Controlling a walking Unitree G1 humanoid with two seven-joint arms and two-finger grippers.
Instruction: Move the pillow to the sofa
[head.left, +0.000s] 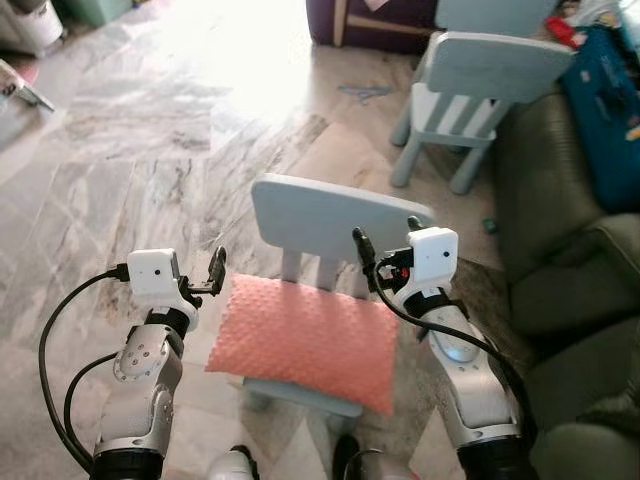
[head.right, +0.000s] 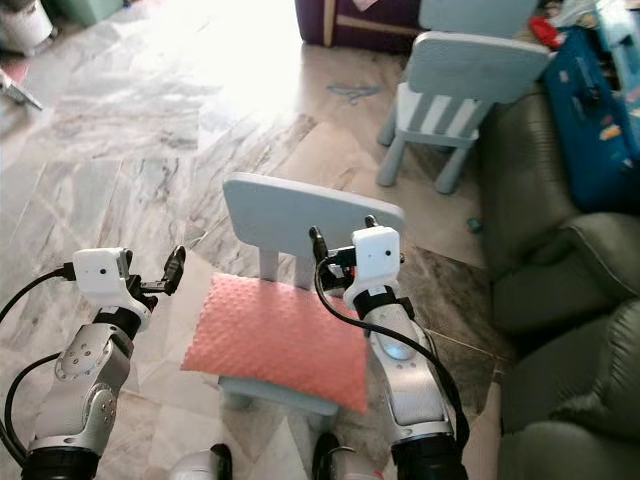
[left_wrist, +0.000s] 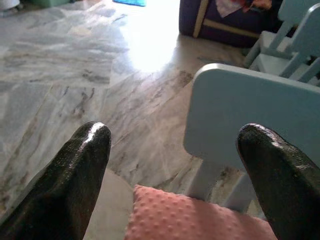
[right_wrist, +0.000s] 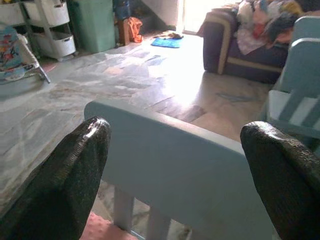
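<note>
Both sets of fingers spread wide, holding nothing. Left gripper (head.left: 216, 270) by the pink pillow's (head.left: 305, 340) left corner, right gripper (head.left: 385, 245) above its right edge; pillow lies lower centre on small blue chair (head.left: 335, 220). Sofa (head.left: 570, 300) at right.

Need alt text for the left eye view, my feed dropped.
A pink pillow lies on a small pale blue chair, with the left gripper and right gripper open on either side of it. A dark green sofa stands to the right on a marble floor.
</note>
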